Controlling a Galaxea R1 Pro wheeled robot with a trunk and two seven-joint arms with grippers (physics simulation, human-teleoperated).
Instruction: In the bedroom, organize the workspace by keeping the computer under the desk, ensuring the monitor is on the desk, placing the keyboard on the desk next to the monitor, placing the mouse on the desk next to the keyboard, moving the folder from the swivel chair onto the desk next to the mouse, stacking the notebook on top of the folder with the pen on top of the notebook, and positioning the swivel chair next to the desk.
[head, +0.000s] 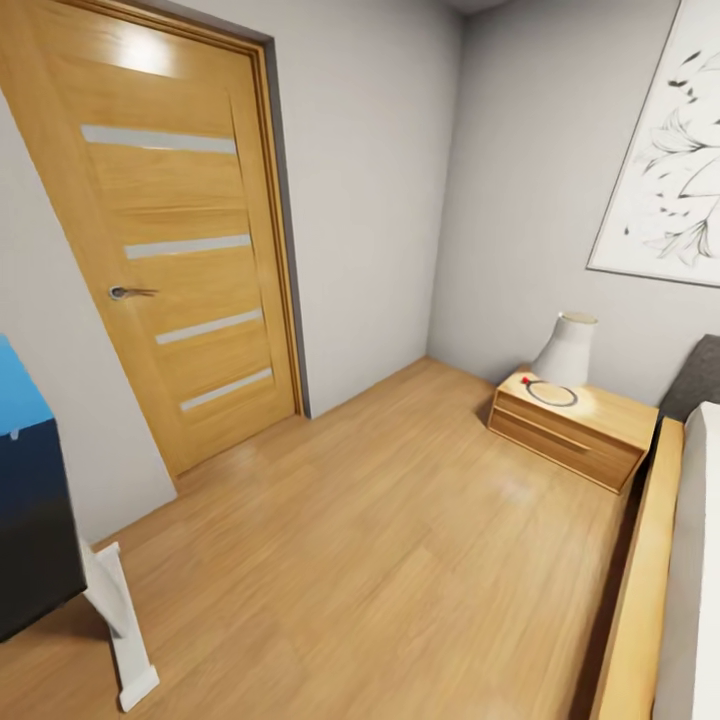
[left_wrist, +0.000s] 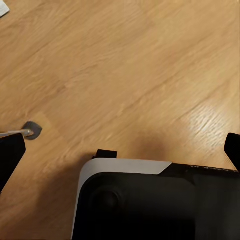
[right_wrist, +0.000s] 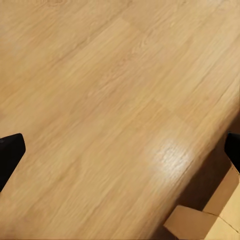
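From here the robot faces the wooden door (head: 190, 230), the nightstand (head: 572, 428) far off beside it. Both grippers hang spread wide, holding nothing, the right one over mostly bare floor (head: 380, 560). No desk items visible; turning blindly could clip the bed frame (head: 640, 590).

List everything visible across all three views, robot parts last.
door: 1, light wood with four pale strips and a metal handle, shut, left wall
framed flower print: 1, white with black drawing, right wall
nightstand: 1, light wood, right, beside the bed
lamp: 1, white, on nightstand
bed frame: 1, light wood, right edge
dark panel with blue top: 1, left edge
white leaning object: 1, lower left, identity unclear
floor: light wood
left gripper: black fingertips at frame edges, apart, holding nothing
right gripper: same, over floor
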